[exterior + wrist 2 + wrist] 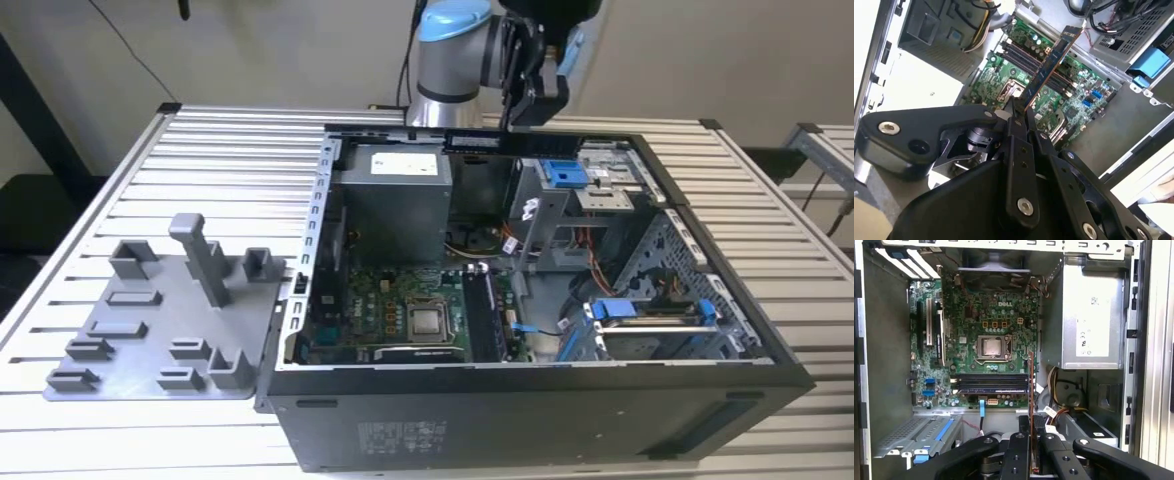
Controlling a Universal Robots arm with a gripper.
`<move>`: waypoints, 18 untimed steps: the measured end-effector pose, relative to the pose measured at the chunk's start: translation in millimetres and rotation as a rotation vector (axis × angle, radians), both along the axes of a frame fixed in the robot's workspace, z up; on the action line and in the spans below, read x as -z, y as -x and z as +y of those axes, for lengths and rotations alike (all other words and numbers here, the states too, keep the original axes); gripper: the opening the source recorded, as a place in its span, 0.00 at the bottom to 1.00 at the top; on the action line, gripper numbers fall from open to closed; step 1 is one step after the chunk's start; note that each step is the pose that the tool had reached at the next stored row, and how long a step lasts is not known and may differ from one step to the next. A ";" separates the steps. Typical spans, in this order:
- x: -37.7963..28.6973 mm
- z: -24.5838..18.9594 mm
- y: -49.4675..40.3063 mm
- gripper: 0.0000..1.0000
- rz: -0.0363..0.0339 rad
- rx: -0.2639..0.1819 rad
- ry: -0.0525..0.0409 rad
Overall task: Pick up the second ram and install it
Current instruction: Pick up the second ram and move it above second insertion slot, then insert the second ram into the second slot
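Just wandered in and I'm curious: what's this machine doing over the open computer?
A robot arm has its gripper clamped on a RAM stick, holding it above the open computer case. The stick hangs over the motherboard, not yet seated in the memory slots.

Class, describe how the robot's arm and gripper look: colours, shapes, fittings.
In the exterior view the arm is a silver-grey tube with a light blue joint cap. In the second wrist view the gripper is black, built of flat angular links joined by round silver screws.
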State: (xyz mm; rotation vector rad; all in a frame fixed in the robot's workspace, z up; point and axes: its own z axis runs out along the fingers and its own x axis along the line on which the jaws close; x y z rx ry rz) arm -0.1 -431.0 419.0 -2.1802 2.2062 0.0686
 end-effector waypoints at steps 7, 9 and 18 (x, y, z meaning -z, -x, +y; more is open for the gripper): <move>0.0 0.0 0.0 0.15 0.0000 0.000 0.0000; 0.0 0.0 0.0 0.15 0.0000 0.000 0.0001; 0.0 0.0 0.0 0.15 0.0000 0.007 0.0006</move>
